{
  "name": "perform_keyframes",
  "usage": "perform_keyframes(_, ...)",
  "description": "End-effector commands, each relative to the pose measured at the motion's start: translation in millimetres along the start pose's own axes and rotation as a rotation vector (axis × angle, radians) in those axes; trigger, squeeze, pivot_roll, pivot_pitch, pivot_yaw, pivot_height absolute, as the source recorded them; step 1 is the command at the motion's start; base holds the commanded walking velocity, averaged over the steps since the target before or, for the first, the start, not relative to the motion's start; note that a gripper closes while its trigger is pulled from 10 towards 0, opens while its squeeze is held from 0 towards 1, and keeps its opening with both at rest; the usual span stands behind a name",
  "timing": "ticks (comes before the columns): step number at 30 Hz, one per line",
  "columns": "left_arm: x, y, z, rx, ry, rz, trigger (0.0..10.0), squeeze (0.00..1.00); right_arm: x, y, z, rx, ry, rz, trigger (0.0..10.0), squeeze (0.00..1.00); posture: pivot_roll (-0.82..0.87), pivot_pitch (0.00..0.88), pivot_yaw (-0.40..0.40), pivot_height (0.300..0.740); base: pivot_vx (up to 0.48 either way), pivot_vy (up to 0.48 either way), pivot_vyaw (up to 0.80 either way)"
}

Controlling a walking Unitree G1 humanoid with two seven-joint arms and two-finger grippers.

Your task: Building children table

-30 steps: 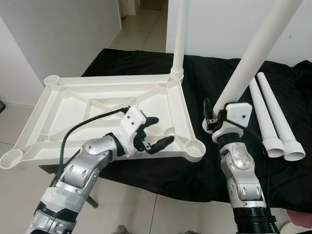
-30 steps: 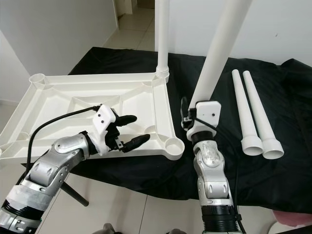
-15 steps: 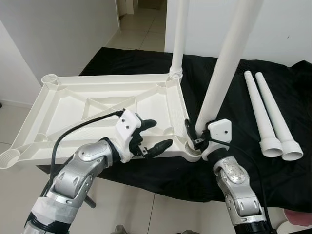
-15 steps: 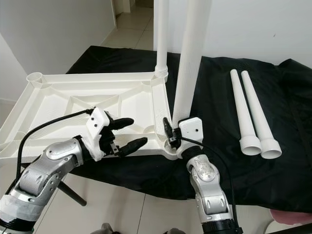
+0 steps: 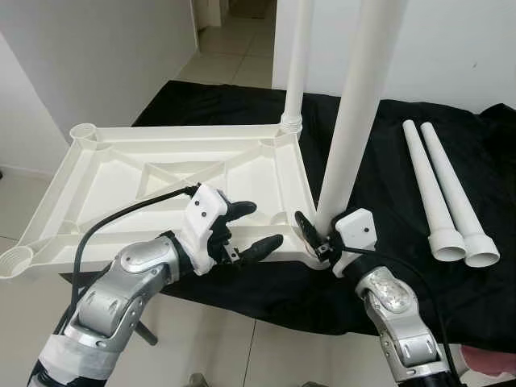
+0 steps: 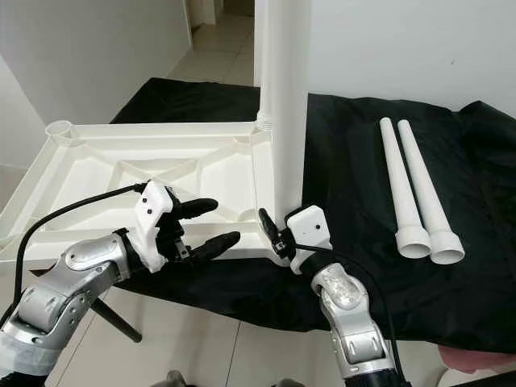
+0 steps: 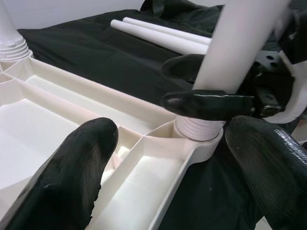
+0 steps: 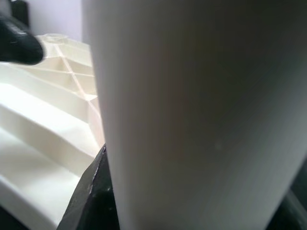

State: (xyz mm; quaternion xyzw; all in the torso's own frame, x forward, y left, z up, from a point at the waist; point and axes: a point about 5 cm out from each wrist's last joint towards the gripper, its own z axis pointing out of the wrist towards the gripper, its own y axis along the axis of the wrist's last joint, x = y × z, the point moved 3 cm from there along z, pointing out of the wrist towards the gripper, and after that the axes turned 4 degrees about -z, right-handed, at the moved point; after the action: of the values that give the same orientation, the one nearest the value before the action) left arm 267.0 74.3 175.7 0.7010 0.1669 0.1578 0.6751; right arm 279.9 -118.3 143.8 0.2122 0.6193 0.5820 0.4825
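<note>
**Second leg standing in near corner socket, right claw clamped on it**

The white children's table top [image 5: 161,173] lies upside down, ribbed underside up, on a surface draped in black cloth [image 5: 387,153]. Its left part overhangs the cloth edge above the tiled floor [image 5: 234,48]. Round sockets sit at the corners — the far-left one [image 5: 84,131] and the near-left one [image 5: 18,262] are bare.

One white leg [image 5: 298,56] stands upright in the far-right corner socket. A second leg [image 5: 363,89] stands upright with its ribbed lower end seated in the near-right corner socket [image 7: 199,136]; how deep it sits cannot be told.

Right claw [image 5: 316,234]: closed around the lower end of the second leg, just above the socket. The left wrist view shows one black finger [image 7: 206,103] lying across the front of the leg, another behind it. The right wrist view looks straight onto the white leg surface, with the ribbed underside beside it.

Left claw [image 5: 250,227]: fingers spread apart, holding nothing, hovering over the near rim of the table top, just beside the socket that holds the second leg.

Two further legs [image 5: 447,189] lie side by side on the black cloth — well apart from the table top, flared ends toward the robot.
</note>
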Motion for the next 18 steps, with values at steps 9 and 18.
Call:
perform_keyframes(9,-7.0,2.5,-2.7,0.009,-0.051,-0.002,10.0,0.0,7.5,-23.4,-1.9,0.08,0.064,0.063,10.0,0.0,0.01,0.055,0.034,0.74,0.0,0.0,0.0)
perform_keyframes(18,-6.3,3.3,-2.9,0.013,-0.043,-0.005,10.0,0.0,6.0,-31.0,4.8,0.12,0.053,0.162,10.0,0.0,0.01,0.058,0.033,0.74,0.0,0.0,0.0)
